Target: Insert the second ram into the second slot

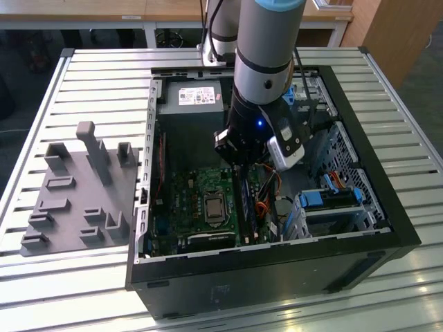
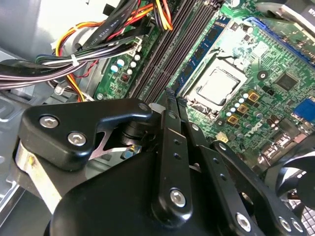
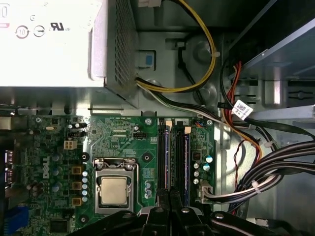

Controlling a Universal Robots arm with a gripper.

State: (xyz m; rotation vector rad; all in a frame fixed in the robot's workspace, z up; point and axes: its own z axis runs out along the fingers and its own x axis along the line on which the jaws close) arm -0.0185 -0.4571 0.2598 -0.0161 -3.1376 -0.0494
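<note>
I have the desktop computer case (image 1: 387, 228) lying open on the slatted bench (image 1: 104, 76), and the arm (image 1: 266, 62) reaches down into it over the motherboard (image 3: 118, 132). Labels first. The power supply (image 3: 113, 49) carries one white label (image 1: 197, 95) with dark print and round marks. One small white tag (image 3: 241, 109) hangs on a cable beside the board, and white lettering runs along the board's edge.

Two memory sticks stand on edge in the memory slots (image 3: 160, 157), side by side and parallel. The second ram (image 3: 167, 157) is the one nearer the single processor socket (image 3: 114, 191). The other stick (image 3: 186, 157) stands just beside it, on the side away from the socket. In the exterior view the second ram's long axis runs far to near, with one end toward the power supply and the other toward the case's near wall. The far end runs under the end effector (image 2: 173, 98), which covers it in the exterior and second wrist views. I cannot tell how far the end effector is open, nor whether it has hold of the stick.

Cable bundles (image 2: 98, 54) lie beside the slots on the side away from the socket. On the exterior view's left, one grey fixture tray (image 1: 76, 200) rests on the bench just beside the case. Blue drive-bay latches (image 1: 325, 200) sit inside the case on the exterior view's right.
</note>
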